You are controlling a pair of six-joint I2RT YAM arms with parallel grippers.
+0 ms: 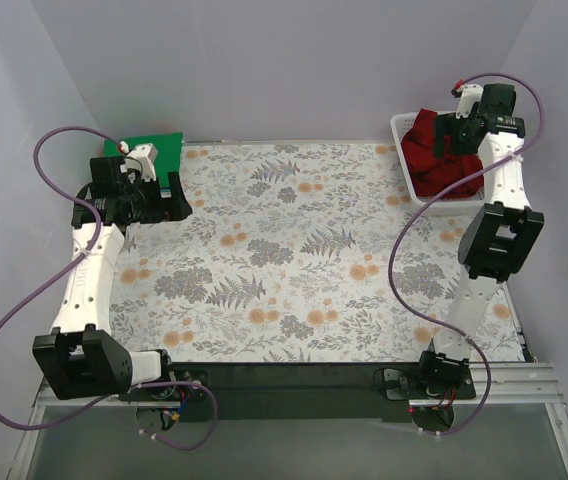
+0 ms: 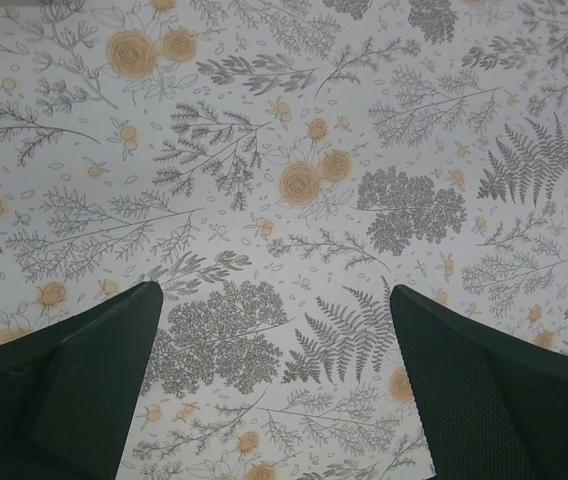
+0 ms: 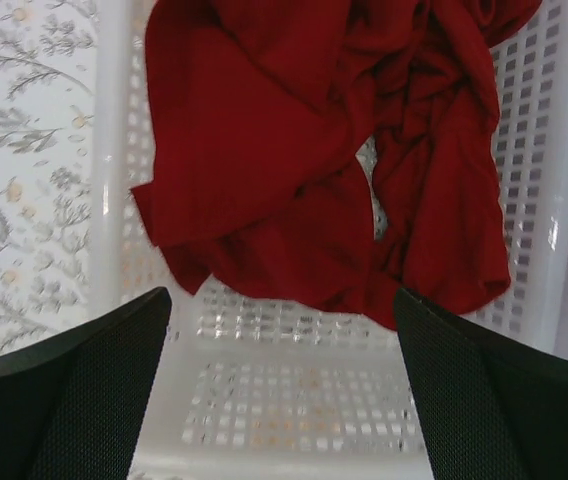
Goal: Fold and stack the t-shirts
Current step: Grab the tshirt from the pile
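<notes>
While the dark red cloth t-shirt (image 1: 434,160) lies crumpled in the white plastic lattice basket (image 1: 400,140), a bright green t-shirt (image 1: 164,148) sits far left of it. Left gripper (image 2: 274,375): spread, empty. Right gripper (image 3: 282,385), spread above the basket, should pinch one loose hem.

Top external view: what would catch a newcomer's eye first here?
The dark red t-shirt lies crumpled in the white basket at the far right corner, with the right pincer open over it. Next comes the bright green t-shirt, lying flat at the far left corner near the left pincer, which is open over the floral tablecloth.
</notes>
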